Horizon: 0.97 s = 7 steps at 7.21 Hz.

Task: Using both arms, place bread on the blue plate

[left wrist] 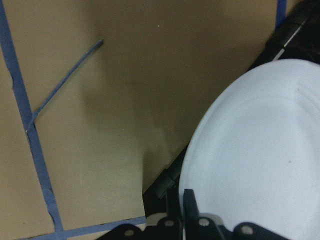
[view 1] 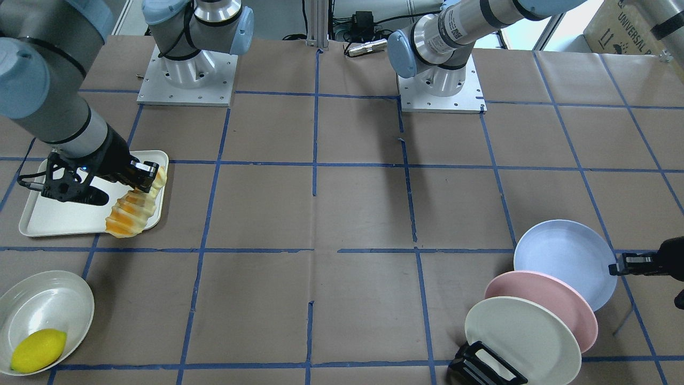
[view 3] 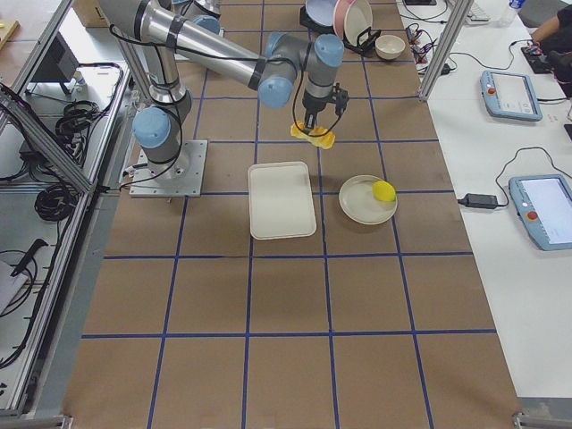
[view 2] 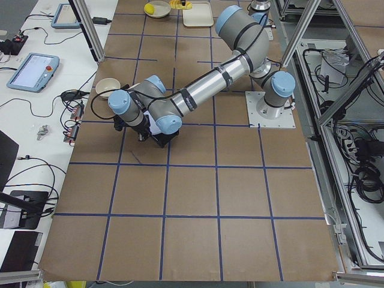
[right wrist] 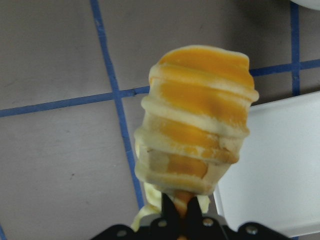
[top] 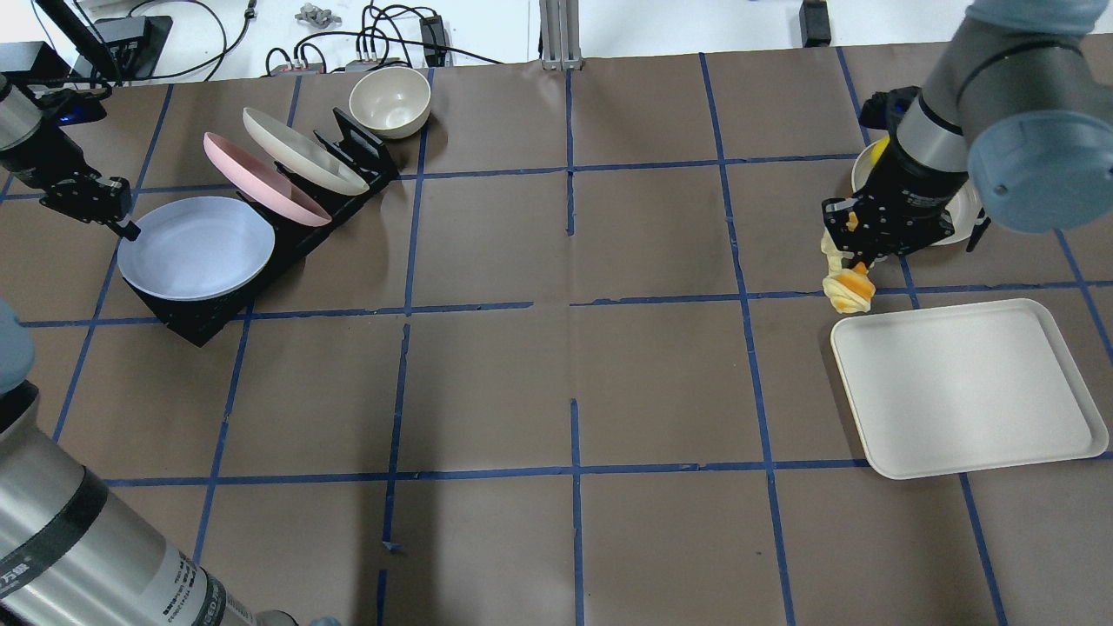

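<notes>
Front-facing view: right gripper (view 1: 145, 181) sits at the view's left, jaws narrow and clamped on the upper end of the bread (view 1: 131, 211). The loaf hangs at a slant over the corner of the white tray (view 1: 53, 219) nearest the table's (view 1: 363, 214) middle. We see a lemon (view 1: 38, 350) in a white bowl (view 1: 53, 291) near the tray, not touching it. On the opp. side the blue plate (view 1: 564, 259) leans in a black rack (view 1: 481, 366), w/ a pink plate (view 1: 534, 307) & a white plate (view 1: 521, 337) lined up beside it. Left gripper (view 1: 617, 266) touches the blue plate's rim.

Overhead view: bread shows just past the tray's far left corner, held from above. Left gripper's tips meet the blue plate's left rim; that plate is tilted & is the nearest of the three.

Left side view: near arm reaches to the rack, but its wrist hides the gripper.

Right side view: bread hangs under the near arm's gripper, just beyond the tray's far edge, well apart from the blue plate at the table's far end.

Left wrist view: one finger (left wrist: 188, 202) lies over the blue plate's rim. This gripper is clamped.

Right wrist view: both fingers pinch the bread's near end, gap approx. as wide as the loaf's tip; bread points down at the table, tray corner beside it
</notes>
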{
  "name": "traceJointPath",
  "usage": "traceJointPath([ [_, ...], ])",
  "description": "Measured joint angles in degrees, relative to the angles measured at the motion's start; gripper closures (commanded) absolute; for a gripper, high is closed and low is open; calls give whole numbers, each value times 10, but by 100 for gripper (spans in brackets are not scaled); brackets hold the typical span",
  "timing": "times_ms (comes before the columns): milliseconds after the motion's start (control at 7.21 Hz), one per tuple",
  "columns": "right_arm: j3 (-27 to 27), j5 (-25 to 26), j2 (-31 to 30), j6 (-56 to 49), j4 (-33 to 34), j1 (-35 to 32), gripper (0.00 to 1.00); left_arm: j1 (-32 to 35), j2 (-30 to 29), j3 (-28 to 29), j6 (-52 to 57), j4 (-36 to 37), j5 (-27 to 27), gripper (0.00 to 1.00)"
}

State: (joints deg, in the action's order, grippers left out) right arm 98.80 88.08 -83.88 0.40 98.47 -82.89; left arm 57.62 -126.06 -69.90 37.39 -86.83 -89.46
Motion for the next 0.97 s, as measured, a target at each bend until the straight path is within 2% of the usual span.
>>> traceJointPath([
  [277,-39,-4,-5,27,-23,-58,92,-8,29,-9,11,-17,-31,91],
  [554,-47,-5,-7,30,-23,-81,92,-8,73,-16,18,-68,-45,91],
  [693,-48,-4,-7,30,-22,-84,92,-3,105,-34,10,-90,-45,91],
  [970,-48,-3,-7,30,-21,-85,91,33,185,-106,-20,-102,-37,91],
])
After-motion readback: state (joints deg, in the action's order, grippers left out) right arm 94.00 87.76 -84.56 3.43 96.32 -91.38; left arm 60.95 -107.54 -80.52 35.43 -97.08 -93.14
